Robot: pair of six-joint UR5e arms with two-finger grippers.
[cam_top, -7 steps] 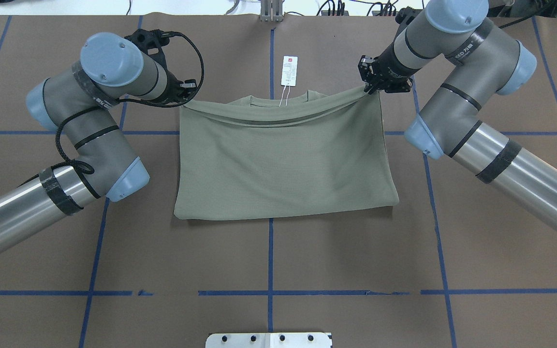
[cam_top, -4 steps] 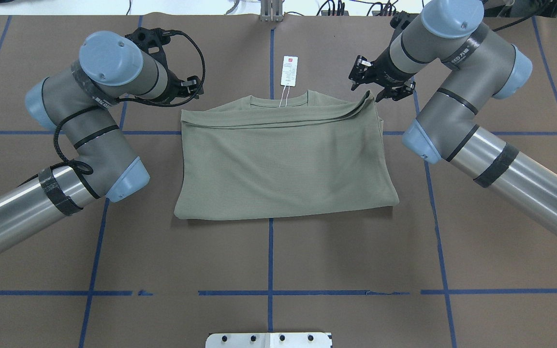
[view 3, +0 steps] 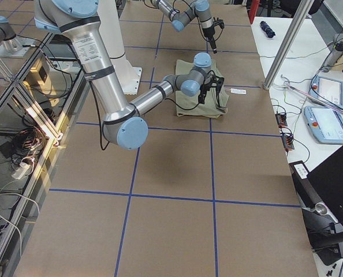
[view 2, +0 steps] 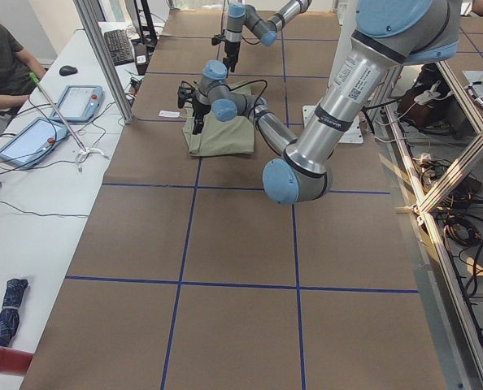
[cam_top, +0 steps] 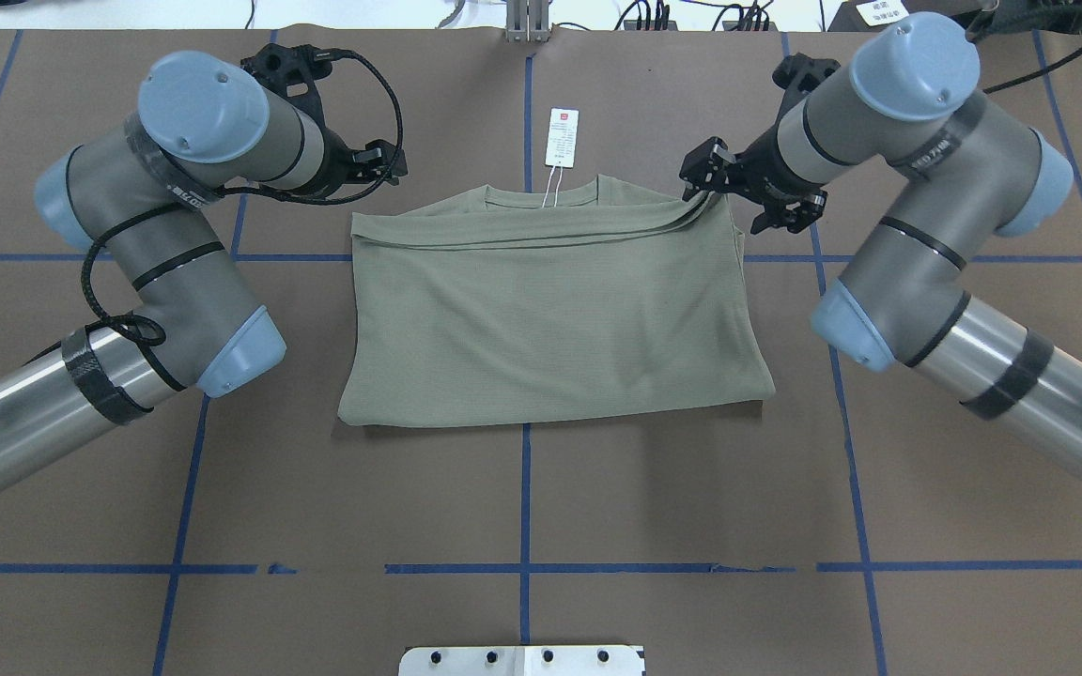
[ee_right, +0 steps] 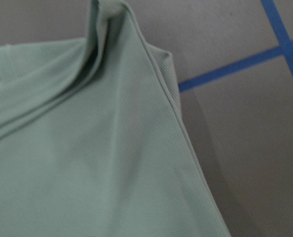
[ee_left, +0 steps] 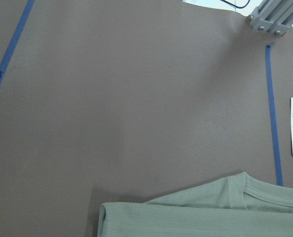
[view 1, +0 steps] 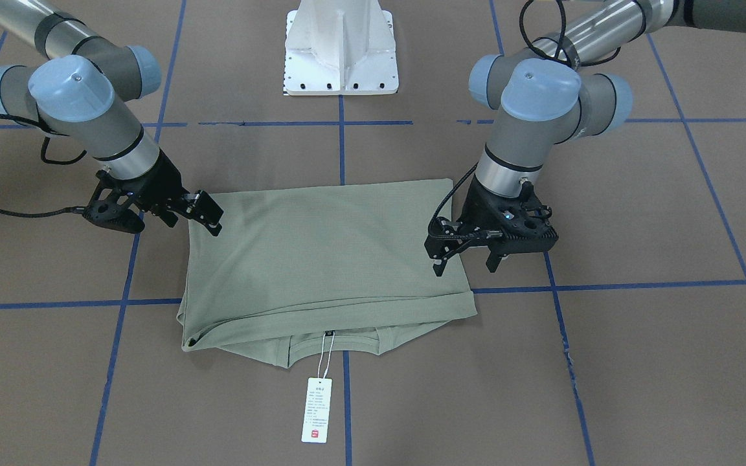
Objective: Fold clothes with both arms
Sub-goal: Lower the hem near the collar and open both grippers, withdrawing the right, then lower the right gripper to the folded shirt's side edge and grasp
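We found the sage-green shirt (cam_top: 550,310) lying folded on the brown table (cam_top: 597,488), its collar and white hang tag (cam_top: 562,137) pointing away from the robot. The left gripper (view 1: 467,262) hung with jaws spread by one collar-side corner. The right gripper (cam_top: 740,197) was spread by the other, and neither held any cloth.

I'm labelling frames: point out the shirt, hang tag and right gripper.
shirt (cam_top: 550,319), overhead view, middle of folded body.
hang tag (cam_top: 562,137), overhead view, centre of white card.
right gripper (cam_top: 722,211), overhead view, between its fingertips.
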